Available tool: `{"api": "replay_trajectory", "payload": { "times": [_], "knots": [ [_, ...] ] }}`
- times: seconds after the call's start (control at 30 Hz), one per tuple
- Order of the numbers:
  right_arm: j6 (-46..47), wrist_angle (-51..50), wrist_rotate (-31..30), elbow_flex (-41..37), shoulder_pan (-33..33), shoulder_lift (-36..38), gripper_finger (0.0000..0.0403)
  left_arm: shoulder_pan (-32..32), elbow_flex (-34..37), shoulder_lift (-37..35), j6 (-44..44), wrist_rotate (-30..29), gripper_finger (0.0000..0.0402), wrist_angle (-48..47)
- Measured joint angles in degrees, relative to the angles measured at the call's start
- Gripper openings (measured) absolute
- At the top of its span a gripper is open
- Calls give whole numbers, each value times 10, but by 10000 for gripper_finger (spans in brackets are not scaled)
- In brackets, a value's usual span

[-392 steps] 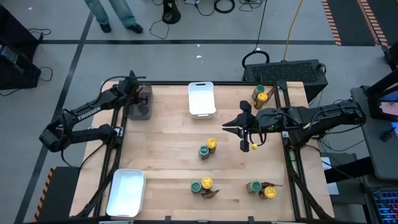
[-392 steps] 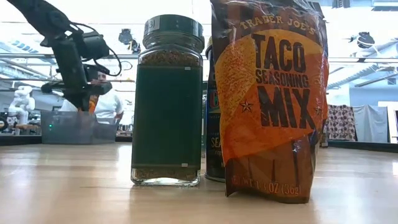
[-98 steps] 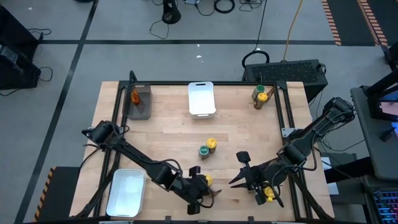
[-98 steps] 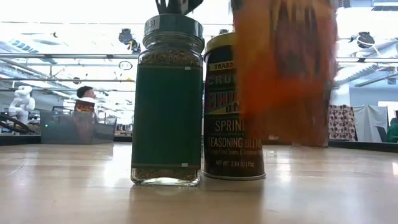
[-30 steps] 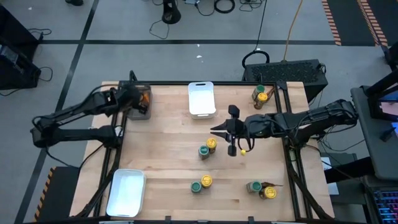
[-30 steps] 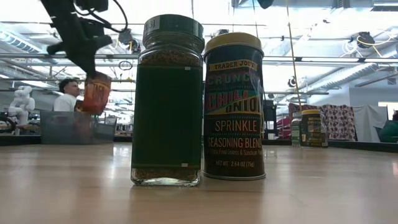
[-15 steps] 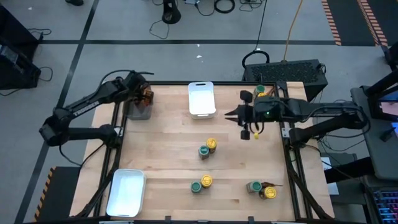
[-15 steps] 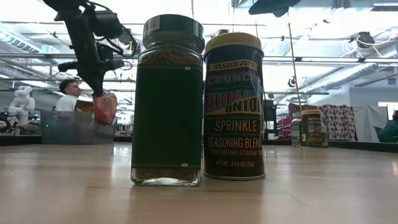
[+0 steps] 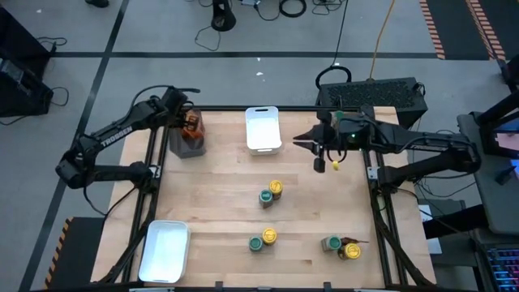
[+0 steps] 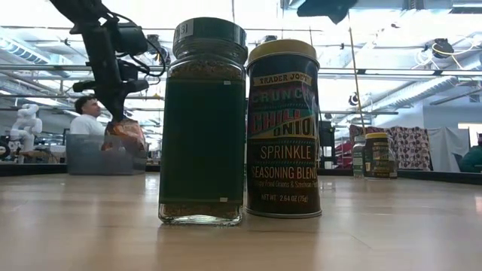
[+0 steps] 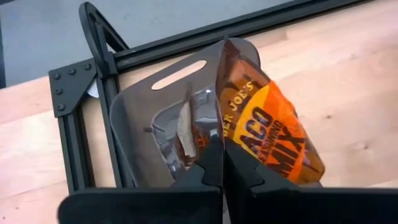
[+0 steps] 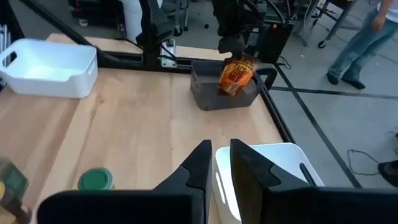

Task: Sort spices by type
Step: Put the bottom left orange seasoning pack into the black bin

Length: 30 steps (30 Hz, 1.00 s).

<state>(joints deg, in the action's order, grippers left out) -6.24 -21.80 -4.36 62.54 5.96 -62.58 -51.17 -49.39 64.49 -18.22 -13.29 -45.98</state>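
Over the dark bin [image 9: 186, 139], the left gripper [image 9: 190, 123] has its jaws clamped on an orange taco seasoning packet [image 11: 268, 132] whose lower end dips inside, while the right gripper [image 9: 319, 153], beside the white tray [image 9: 263, 128], is slightly open and empty.

Wood table [image 9: 219, 195]: jars [image 9: 272, 192], 2 trays [image 9: 263, 128], bin [image 9: 185, 144].

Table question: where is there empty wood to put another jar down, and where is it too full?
Bare wood lies between the dark bin and the middle jar pair, also beside the front-left white tray. It is crowded along the front edge, around the two jar pairs.
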Motion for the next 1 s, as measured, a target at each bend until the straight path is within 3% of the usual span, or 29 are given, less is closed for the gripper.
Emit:
{"api": "replay_trajectory", "payload": {
  "times": [0.37, 1.0],
  "knots": [
    [53, 20, 0, 0, 0, -21, 41, -20, 0, 0, 23, 1, 0, -18],
    [28, 70, -1, 0, 1, -47, 41, -22, -32, -5, 37, -23, 0, -42]
  ]
}}
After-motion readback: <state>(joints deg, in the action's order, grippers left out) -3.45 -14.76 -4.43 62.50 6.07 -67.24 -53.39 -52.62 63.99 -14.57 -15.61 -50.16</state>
